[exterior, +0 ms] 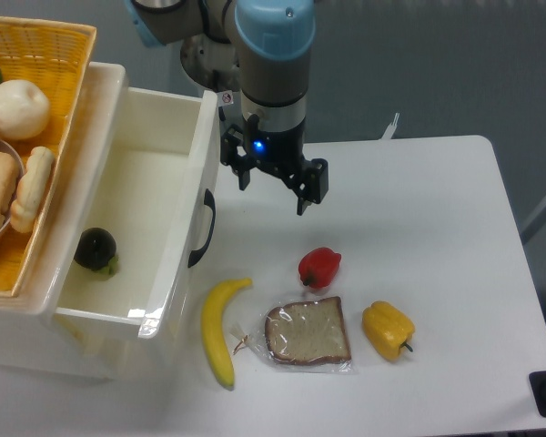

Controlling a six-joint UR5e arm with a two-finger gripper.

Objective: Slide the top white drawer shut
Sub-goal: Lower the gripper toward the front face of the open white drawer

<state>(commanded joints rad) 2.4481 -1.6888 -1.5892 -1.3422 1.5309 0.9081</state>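
The top white drawer [155, 127] is pulled out to the right, a deep glossy cream-white box with a curved black handle [202, 229] on its front wall. A dark round vegetable [96, 249] lies inside it. My gripper [275, 189] hangs just right of the drawer front, level with the upper part of the front wall, a short gap away from it. Its two black fingers [308, 187] point down, spread apart and hold nothing.
A woven yellow basket [59, 55] with bread and vegetables sits on the cabinet top at left. On the table lie a banana [220, 330], a bagged bread slice [307, 333], a red pepper [319, 267] and a yellow pepper [388, 330].
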